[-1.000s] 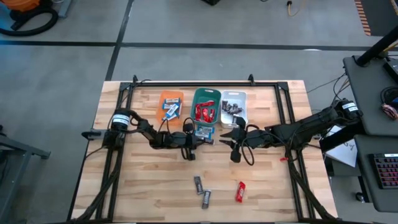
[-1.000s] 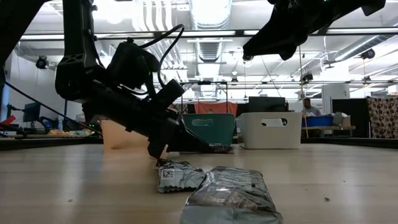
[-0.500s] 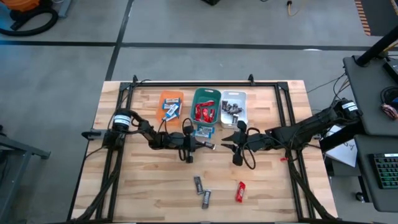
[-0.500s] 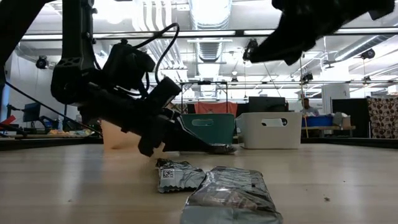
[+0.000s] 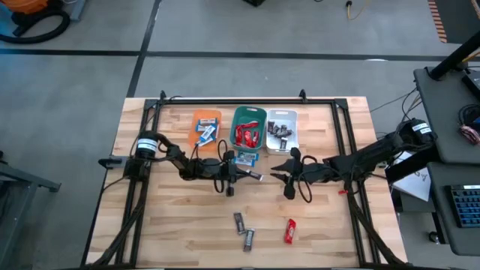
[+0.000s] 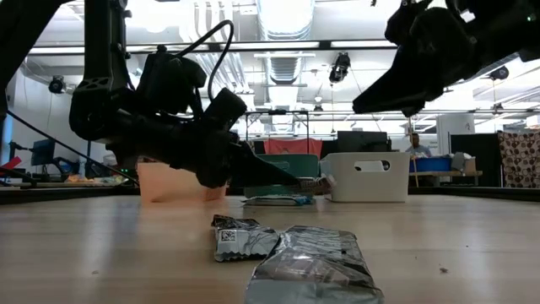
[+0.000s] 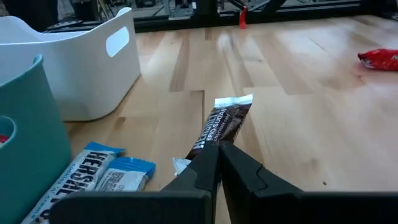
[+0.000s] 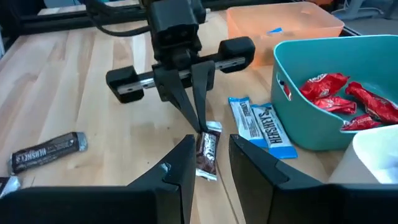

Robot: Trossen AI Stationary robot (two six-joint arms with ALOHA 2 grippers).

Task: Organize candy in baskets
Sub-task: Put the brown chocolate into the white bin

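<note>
White basket [image 7: 74, 56] and teal basket [image 7: 28, 130] ran off the left wrist picture's edge; orange basket's [image 6: 169, 181] contents were hidden in low view.

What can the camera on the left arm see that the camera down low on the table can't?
Only the left wrist view shows a red candy lying far off on the wood. Only the low view shows the orange basket and two crinkly silver wrappers up close. Both show the left gripper shut on a dark candy bar, the white basket and the teal basket.
</note>
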